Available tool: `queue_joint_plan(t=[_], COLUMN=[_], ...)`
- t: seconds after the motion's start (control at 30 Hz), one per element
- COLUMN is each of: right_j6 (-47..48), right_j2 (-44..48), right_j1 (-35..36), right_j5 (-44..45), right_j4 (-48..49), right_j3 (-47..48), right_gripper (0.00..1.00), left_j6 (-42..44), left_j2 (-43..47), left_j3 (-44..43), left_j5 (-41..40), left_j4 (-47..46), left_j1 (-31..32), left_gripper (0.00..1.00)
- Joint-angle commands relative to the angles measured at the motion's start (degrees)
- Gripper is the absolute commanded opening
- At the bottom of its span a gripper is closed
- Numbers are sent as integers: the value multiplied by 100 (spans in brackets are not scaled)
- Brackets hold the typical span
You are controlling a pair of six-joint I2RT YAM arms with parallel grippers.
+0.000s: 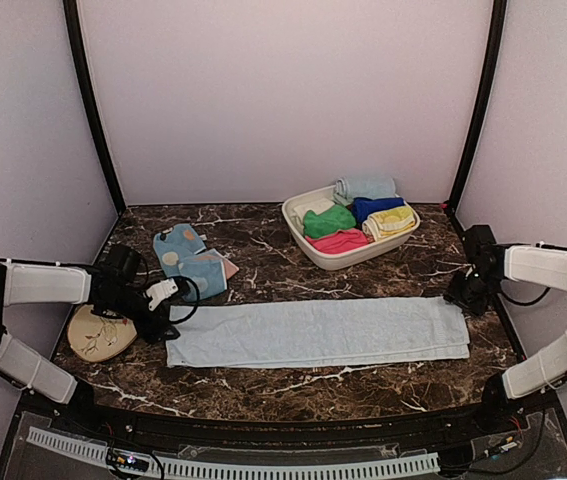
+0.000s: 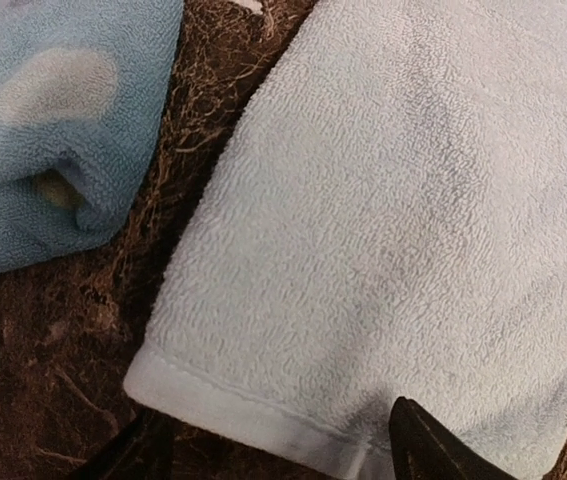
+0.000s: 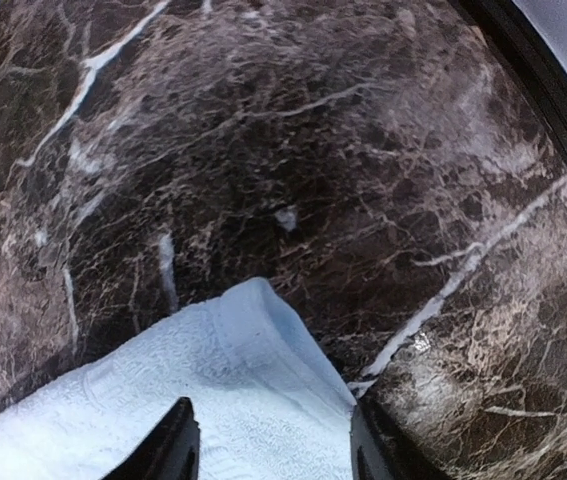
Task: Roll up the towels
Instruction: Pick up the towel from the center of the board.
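Observation:
The plain pale blue towel lies spread flat in a long strip across the middle of the table. The blue towel with cream spots sits crumpled behind its left end, and it also shows at the upper left of the left wrist view. My left gripper is low at the strip's left end. Its jaws stand open across the hemmed short edge, the right fingertip on the cloth. My right gripper is at the right end, open, with the towel's corner between its fingers.
A cream basket at the back right holds several rolled towels in green, pink, dark blue, yellow and pale blue. A round beige plate lies beside my left gripper. The table's black frame edge runs close to my right gripper.

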State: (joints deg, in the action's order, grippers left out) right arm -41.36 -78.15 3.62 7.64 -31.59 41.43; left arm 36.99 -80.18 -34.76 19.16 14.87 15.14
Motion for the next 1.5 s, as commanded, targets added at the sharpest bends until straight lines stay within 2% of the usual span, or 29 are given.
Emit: queue_joint_plan(t=[0.0, 0.13, 0.2, 0.4, 0.6, 0.8, 0.97, 1.23, 1.47], right_j6=[75, 20, -30, -95, -69, 81, 70, -192, -160], right_j2=[227, 77, -91, -663, -1056, -449, -36, -112, -347], right_j1=[-21, -18, -19, -26, -32, -33, -50, -54, -46], right_j5=[-292, -785, -876, -648, -376, -152, 297, 109, -78], right_j4=[94, 238, 405, 798, 834, 232, -325, -31, 201], right_j3=[454, 540, 437, 103, 167, 561, 628, -245, -414], right_gripper=[42, 25, 21, 15, 13, 44, 62, 65, 60], left_j6=[27, 12, 2, -29, 2, 8, -7, -106, -179], left_j2=[496, 699, 706, 760, 685, 357, 133, 21, 521], left_j3=[119, 73, -6, -160, -173, -127, -37, -48, -224], left_j5=[131, 185, 162, 94, -1, -302, -466, -426, -121], left_j4=[31, 86, 154, 266, 132, -71, -282, -347, 59], left_j1=[8, 11, 7, 13, 7, 8, 7, 3, -13], left_gripper=[77, 78, 78, 80, 80, 80, 80, 82, 88])
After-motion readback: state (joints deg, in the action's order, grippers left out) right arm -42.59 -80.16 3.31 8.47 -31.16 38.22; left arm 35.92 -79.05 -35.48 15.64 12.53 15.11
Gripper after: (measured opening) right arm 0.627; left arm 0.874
